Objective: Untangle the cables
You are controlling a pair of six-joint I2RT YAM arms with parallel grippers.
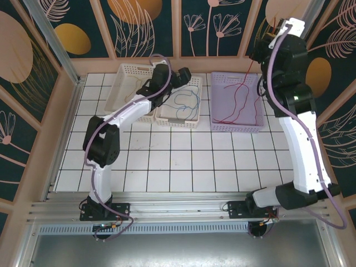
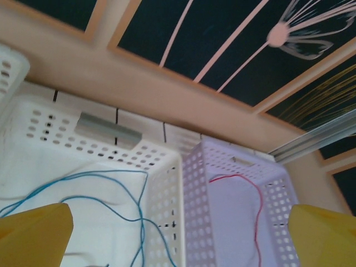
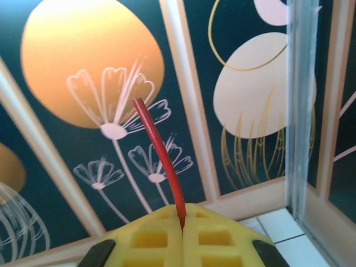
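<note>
The right hand (image 3: 182, 221) is clenched on the red cable (image 3: 161, 161), a thin smooth wire whose free end points up past the yellow pads; its length hangs into the perforated lilac basket (image 1: 236, 127). The left hand (image 2: 181, 233) is released above the blue cable (image 2: 105, 173), which lies looped in the perforated white basket (image 2: 161, 167)

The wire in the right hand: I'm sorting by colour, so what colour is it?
Red; the wire shows best in the right wrist view, pinched in the right hand.
</note>
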